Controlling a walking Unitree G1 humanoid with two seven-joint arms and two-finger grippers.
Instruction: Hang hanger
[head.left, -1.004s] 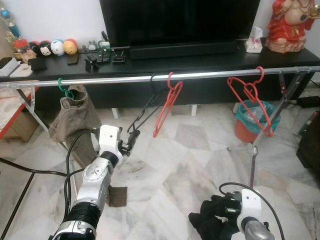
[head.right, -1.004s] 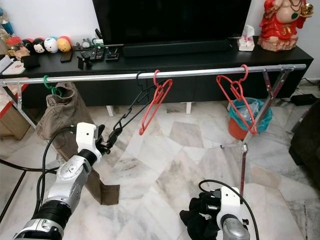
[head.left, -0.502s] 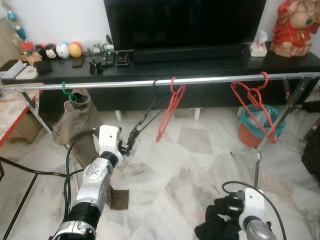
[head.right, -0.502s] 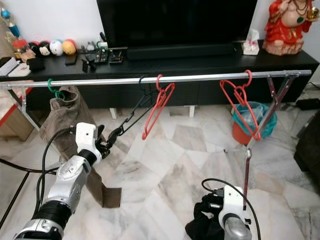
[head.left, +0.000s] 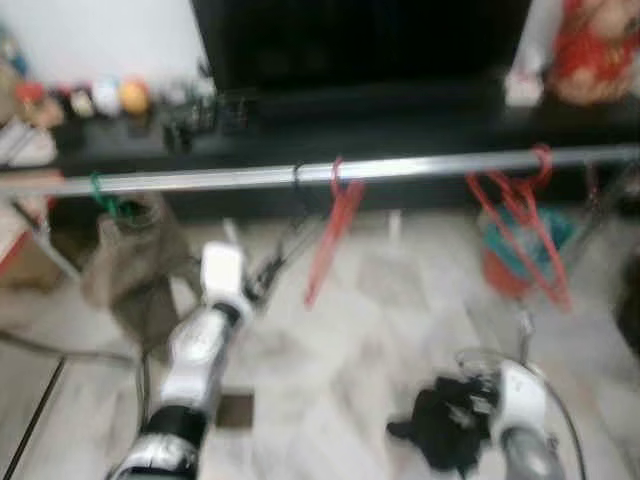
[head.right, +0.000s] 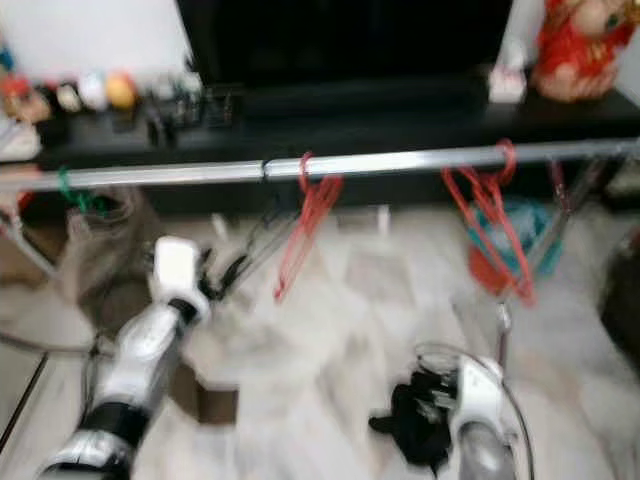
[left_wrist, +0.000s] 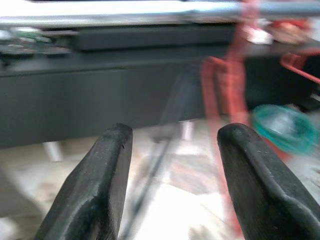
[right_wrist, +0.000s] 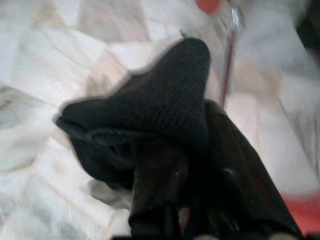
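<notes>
Black hanger (head.left: 285, 235) hooks the rail (head.left: 420, 165) at 12 o'clock, body slanting to 7 toward our left gripper (left_wrist: 172, 185) — fingers spread, empty. Right gripper (right_wrist: 170, 200) closed on dark cloth (right_wrist: 150, 125). Hanger prob. light, thin, swingy — we'd grip the lower bar.

Thin black hanger (head.left: 283, 245), hooked on silver rail (head.left: 420, 165), tilted leftward.

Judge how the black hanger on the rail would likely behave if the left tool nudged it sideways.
The black hanger hangs from the rail by its hook alone, so it would probably swing or slide easily. Its frame looks thin, so likely light and a little springy. The left tool is open, with the blurred hanger between its fingers.
</notes>
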